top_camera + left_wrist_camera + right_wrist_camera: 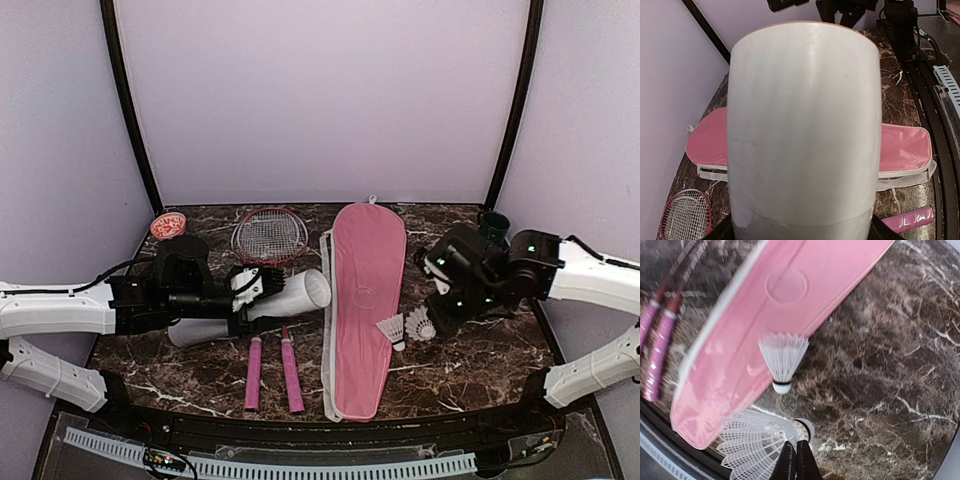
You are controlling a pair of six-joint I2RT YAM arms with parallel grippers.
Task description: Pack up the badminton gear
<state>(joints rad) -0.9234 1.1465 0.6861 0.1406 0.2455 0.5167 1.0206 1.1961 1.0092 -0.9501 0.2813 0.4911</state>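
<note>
The pink racket cover lies lengthwise down the middle of the marble table, splitting my two arms. To its left, the left gripper clamps the white cardboard tube around its middle and holds it raised, long axis running left to right, open mouth facing the cover and the right arm beyond it. The two rackets lie under and behind the tube, handles toward me. On the cover's right edge sits one shuttlecock, with another off the cover to its right. The nearer shuttlecock is at the right gripper, whose jaws are pressed together against its skirt beside the cork; I can't tell whether a feather is caught. The other shuttlecock rests against the cover. I judge the right arm must carry leftward across the cover to the tube's mouth.
</note>
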